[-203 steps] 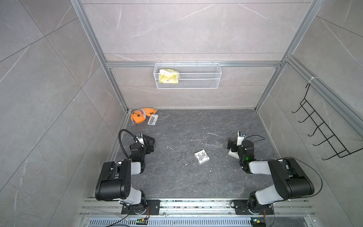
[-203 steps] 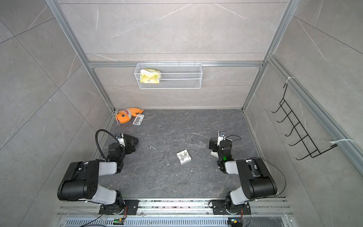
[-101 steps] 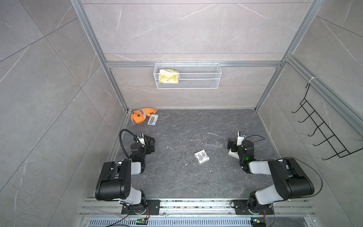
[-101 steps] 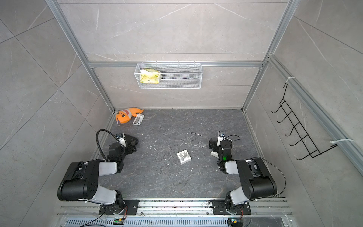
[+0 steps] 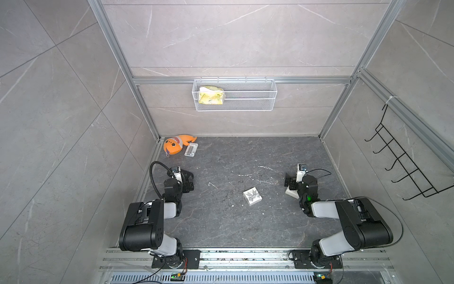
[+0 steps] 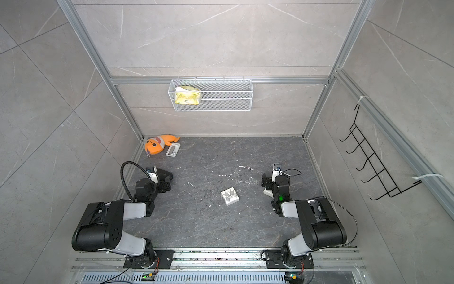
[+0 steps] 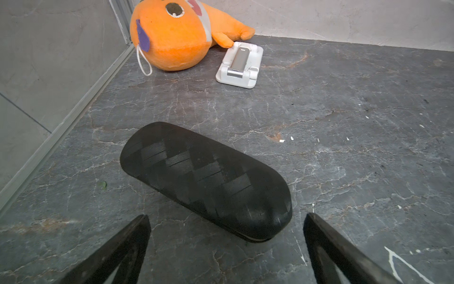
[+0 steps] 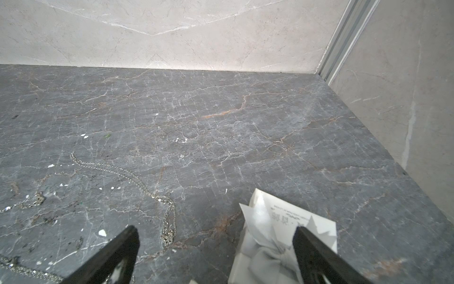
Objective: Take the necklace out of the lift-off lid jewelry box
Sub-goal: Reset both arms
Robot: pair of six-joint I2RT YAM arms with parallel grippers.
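The necklace (image 8: 127, 175) lies loose on the dark tabletop (image 8: 245, 123), just in front of the right tool (image 8: 216, 230), away from the little white jewelry box (image 5: 252, 196). The left tool (image 7: 226, 217) and right tool are both wide open, holding nothing.

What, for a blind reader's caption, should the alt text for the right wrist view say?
A thin silver necklace lies loose on the dark stone table, outside any box. The open pincer fills the foreground, one side near the chain's end, the other crossing a white lid with a grey bow.
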